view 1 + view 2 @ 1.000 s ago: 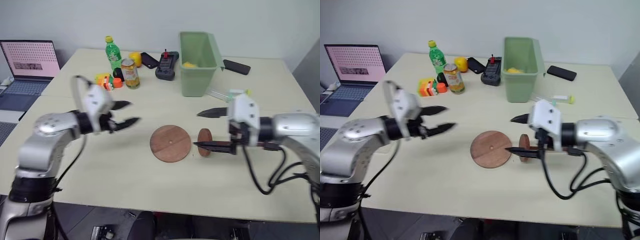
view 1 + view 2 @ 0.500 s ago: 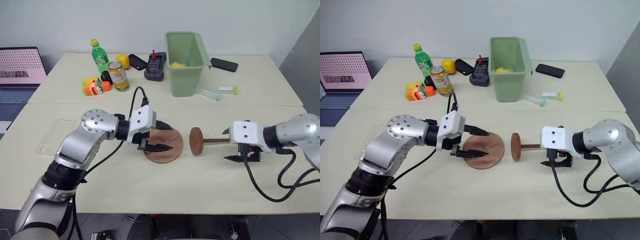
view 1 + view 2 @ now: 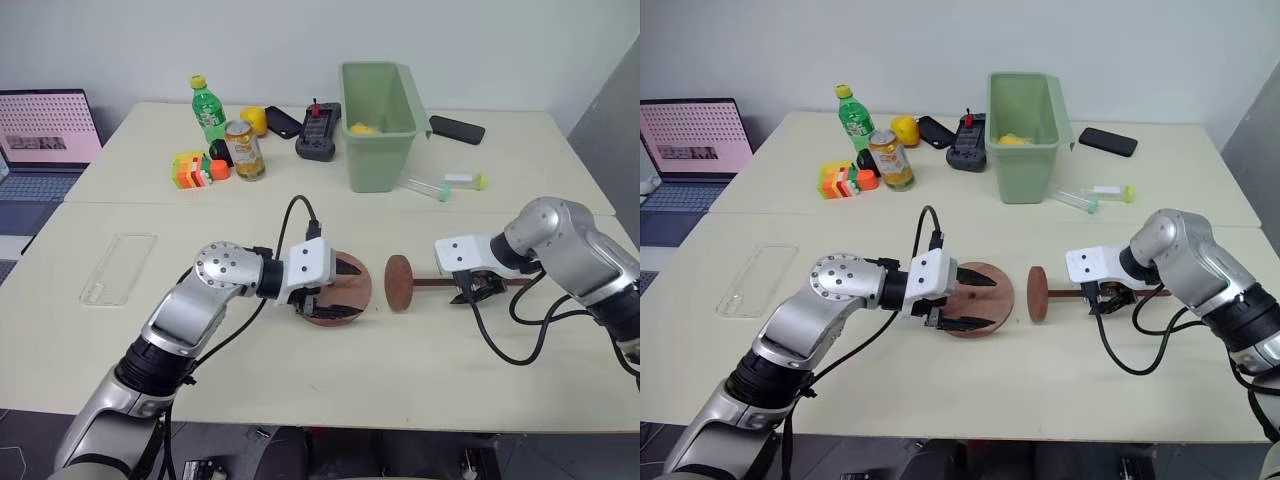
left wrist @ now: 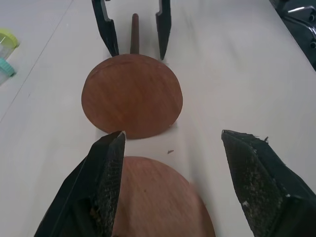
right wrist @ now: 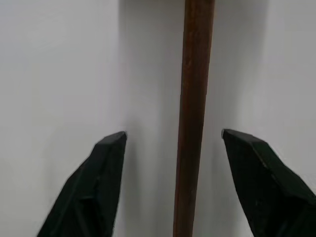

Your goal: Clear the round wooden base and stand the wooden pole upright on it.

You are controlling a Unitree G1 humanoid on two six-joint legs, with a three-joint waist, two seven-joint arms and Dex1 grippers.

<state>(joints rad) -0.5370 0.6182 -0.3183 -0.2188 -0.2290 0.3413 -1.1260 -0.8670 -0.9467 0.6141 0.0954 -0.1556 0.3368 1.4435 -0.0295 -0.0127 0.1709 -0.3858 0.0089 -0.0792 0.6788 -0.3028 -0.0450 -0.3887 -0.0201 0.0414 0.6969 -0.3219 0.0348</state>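
Round wooden base [image 3: 345, 290] lies flat on the counter [image 3: 300, 370], near its middle, bare on top. Left pincer [image 3: 975, 302] reaches in from the left, fingers spread apart, one over the far rim and one over the near rim of the base; nothing between them. Cannot tell whether the tips touch the wood.

Wooden pole [image 3: 440, 283] lies on its side just right of the base, its dark end disc [image 3: 400, 283] standing on edge close to the base's right rim, a narrow strip of counter between them. Rod runs away to the right.

Right pincer [image 5: 170, 182] points steeply down over the rod's far part. In the right wrist view its two fingers straddle the rod with clear gaps on both sides: open, not gripping. Left wrist view shows the same pair of fingers [image 4: 106, 27] flanking the rod beyond the end disc.

Left of the arms: clear plastic tray [image 3: 118, 267]. Farther back: green bin [image 3: 380, 125], capped tube [image 3: 440, 186], drink can [image 3: 243, 150], green bottle [image 3: 208, 108], coloured blocks [image 3: 192, 169], black phone [image 3: 457, 129]. Far left, open laptop [image 3: 45, 130].
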